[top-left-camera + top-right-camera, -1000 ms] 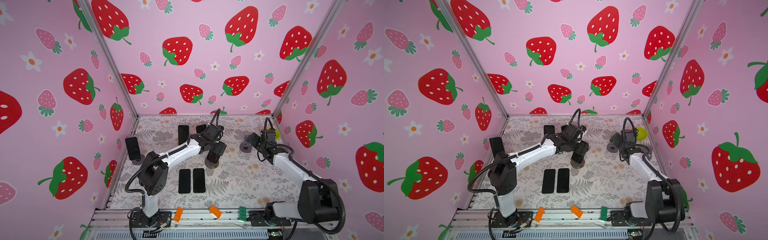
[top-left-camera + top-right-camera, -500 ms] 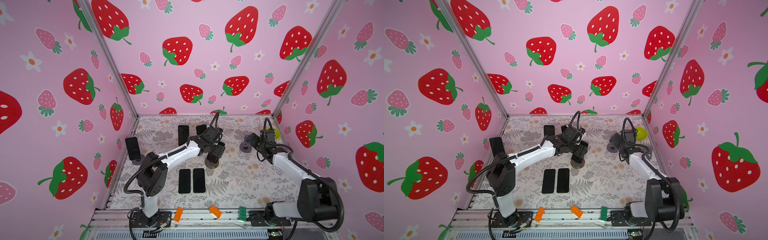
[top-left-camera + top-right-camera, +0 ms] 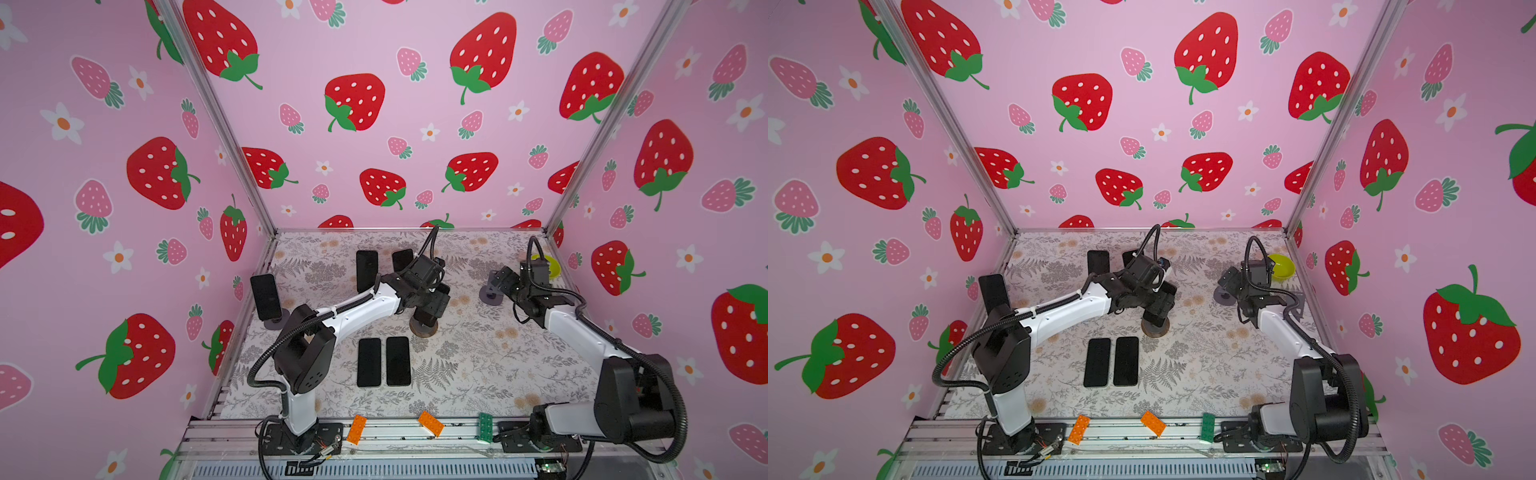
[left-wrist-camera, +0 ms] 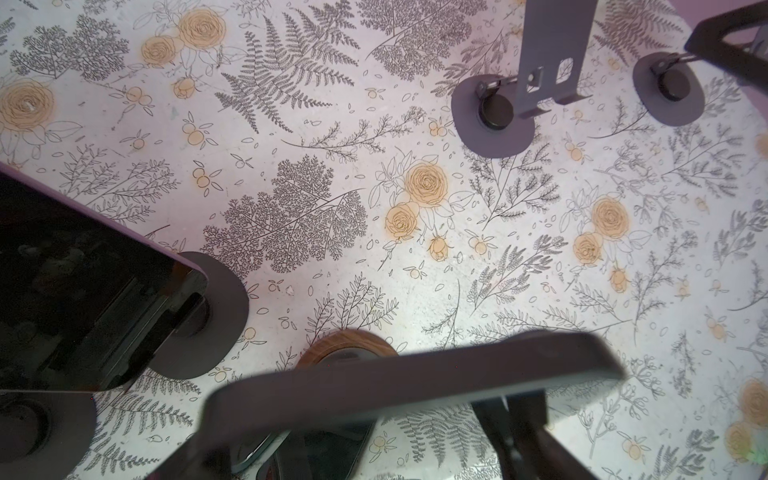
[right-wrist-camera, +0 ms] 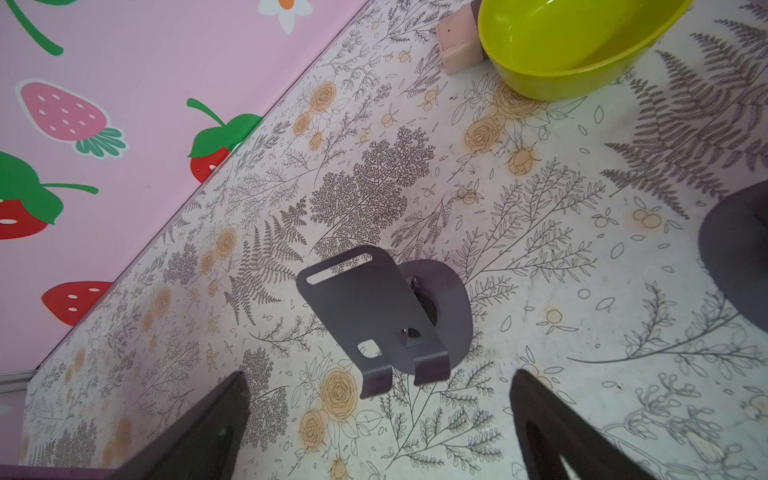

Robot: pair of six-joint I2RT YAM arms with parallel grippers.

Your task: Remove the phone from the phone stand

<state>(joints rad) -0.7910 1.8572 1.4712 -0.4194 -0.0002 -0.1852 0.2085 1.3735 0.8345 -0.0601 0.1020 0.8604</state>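
The phone (image 4: 415, 382) stands upright in a stand with a round wooden base (image 3: 424, 331) (image 3: 1155, 330) (image 4: 345, 345) at mid-table. My left gripper (image 3: 432, 303) (image 3: 1158, 307) (image 4: 365, 432) is down over it, a finger on each side of the phone. The phone's top edge hides where the fingers (image 4: 511, 415) meet it. My right gripper (image 3: 500, 278) (image 3: 1231, 280) (image 5: 378, 374) hangs open and holds nothing, just in front of an empty grey stand (image 5: 365, 307) (image 3: 490, 297) at the back right.
Two phones (image 3: 369, 361) (image 3: 398, 360) lie flat near the front. Other phones stand on stands at the back (image 3: 367, 270) and left (image 3: 264, 297). A green bowl (image 3: 550, 266) (image 5: 573, 45) sits in the back right corner. Toy bricks (image 3: 356, 430) lie on the front rail.
The left gripper's jaws have drawn closer together around the phone and the gripper has settled slightly. The right arm has not moved.
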